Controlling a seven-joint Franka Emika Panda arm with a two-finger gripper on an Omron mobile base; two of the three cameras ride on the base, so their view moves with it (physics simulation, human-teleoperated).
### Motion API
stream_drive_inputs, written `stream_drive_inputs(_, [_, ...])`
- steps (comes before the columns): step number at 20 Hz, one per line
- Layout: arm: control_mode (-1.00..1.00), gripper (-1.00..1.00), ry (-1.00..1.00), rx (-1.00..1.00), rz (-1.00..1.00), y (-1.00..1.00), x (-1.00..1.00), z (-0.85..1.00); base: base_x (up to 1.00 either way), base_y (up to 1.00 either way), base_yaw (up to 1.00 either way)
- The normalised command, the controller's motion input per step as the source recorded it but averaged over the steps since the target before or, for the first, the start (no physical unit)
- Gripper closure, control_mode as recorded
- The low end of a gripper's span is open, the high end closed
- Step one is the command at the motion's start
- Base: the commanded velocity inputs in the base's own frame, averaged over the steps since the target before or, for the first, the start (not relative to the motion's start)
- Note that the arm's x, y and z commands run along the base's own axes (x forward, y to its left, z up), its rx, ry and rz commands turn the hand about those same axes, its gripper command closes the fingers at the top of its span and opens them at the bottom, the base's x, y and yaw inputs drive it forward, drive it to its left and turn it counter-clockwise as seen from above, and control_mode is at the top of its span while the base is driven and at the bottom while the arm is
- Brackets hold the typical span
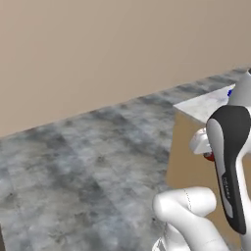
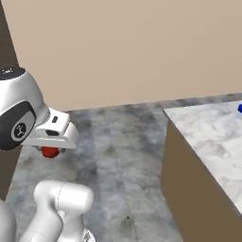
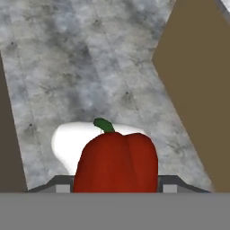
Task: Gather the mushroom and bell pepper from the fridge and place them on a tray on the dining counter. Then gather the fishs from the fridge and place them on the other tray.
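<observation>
You've got a plain tan wall [image 2: 132,47] and mottled grey stone floor [image 1: 73,166] all round, with the white-grey marbled bench [image 2: 212,137] off to the side, so you're mid-carry. The glossy red bell pepper [image 3: 117,162] sits pinched between the fingers [image 3: 170,187], stem up, well short of the bench.

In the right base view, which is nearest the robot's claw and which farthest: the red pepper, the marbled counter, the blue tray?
1. Red bell pepper, held under the gripper, at left.
2. White-grey marbled dining counter, at right.
3. Bright blue tray, a sliver at the far right edge.
</observation>
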Motion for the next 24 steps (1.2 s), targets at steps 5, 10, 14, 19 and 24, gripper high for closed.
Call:
stream_drive_inputs(5, [1.0, 1.0, 0.0, 0.0, 0.0, 0.0, 0.0, 0.0, 0.93, 0.89, -0.5])
stream_drive_inputs(10, [1.0, 1.0, 0.0, 0.0, 0.0, 0.0, 0.0, 0.0, 1.0, 0.7, -0.42])
stream_drive_inputs(14, [1.0, 1.0, 0.0, 0.0, 0.0, 0.0, 0.0, 0.0, 0.94, 0.75, -0.42])
stream_drive_inputs(19, [1.0, 1.0, 0.0, 0.0, 0.0, 0.0, 0.0, 0.0, 0.84, 0.83, -0.44])
stream_drive_inputs(24, [1.0, 1.0, 0.0, 0.0, 0.0, 0.0, 0.0, 0.0, 0.73, 0.8, -0.47])
